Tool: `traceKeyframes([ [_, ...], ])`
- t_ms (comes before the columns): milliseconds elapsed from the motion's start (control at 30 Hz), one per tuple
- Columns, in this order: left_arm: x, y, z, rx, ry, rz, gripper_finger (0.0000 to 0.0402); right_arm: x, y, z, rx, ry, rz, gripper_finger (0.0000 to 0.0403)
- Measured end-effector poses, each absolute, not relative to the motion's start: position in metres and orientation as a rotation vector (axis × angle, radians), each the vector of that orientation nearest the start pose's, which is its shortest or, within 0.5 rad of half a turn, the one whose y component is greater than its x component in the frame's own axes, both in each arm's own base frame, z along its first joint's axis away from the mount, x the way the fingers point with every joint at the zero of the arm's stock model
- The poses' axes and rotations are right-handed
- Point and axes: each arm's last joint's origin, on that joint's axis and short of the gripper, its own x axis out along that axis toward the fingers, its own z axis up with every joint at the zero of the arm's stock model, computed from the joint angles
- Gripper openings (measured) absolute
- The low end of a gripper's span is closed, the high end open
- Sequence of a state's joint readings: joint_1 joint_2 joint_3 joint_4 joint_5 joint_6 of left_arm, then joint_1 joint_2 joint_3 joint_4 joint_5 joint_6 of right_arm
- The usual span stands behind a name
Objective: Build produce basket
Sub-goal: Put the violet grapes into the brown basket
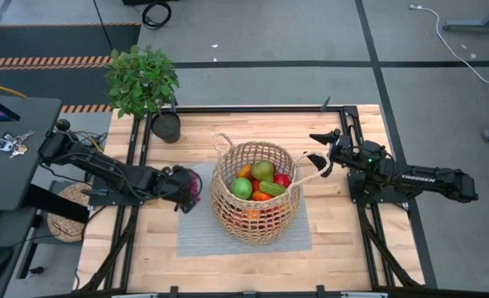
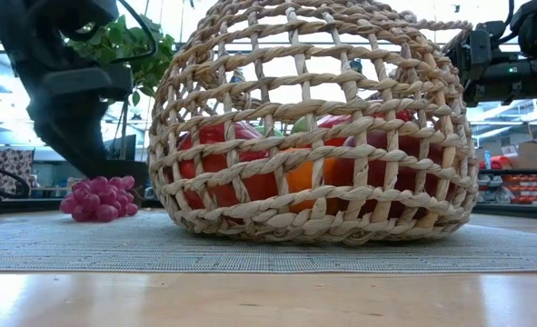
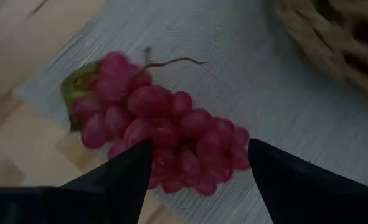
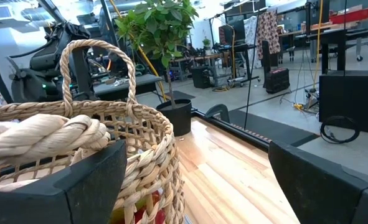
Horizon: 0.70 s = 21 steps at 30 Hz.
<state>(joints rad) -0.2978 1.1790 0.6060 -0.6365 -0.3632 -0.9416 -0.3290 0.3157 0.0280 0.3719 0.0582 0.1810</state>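
Left end effector (image 3: 196,165) apart over grapes (image 3: 162,130), lower berries hidden behind its fingers.

Leafy potted plant (image 1: 144,81) at table's far corner, grey mat (image 1: 198,236), keys (image 1: 7,143).

Bright, even room light
The grapes (image 3: 159,134) looked blurred close up; windows behind the basket (image 2: 313,127) glared white.

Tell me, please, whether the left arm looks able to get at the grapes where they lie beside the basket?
Probably yes. The left gripper hangs right over the grapes with its fingers apart on either side of the bunch. The grapes lie in the open on the grey mat, clear of the basket, with nothing between.
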Motion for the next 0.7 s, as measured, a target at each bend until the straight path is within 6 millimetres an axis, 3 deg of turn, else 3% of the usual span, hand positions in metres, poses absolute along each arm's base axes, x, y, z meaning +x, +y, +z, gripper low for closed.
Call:
traceKeyframes([
  [167, 0.187, -0.041, 0.176, -0.598, 0.949, 0.676, 0.0270, 0.110, -0.039, 0.182, 0.167, -0.119, -0.378, 0.0394],
  [467, 0.196, -0.031, 0.197, -0.520, 0.962, 0.658, 0.0270, 0.110, -0.039, 0.182, 0.167, -0.119, -0.378, 0.0394],
  [700, 0.190, -0.025, 0.196, -0.569, 0.994, 0.753, 0.0270, 0.110, -0.039, 0.182, 0.167, -0.119, -0.378, 0.0394],
])
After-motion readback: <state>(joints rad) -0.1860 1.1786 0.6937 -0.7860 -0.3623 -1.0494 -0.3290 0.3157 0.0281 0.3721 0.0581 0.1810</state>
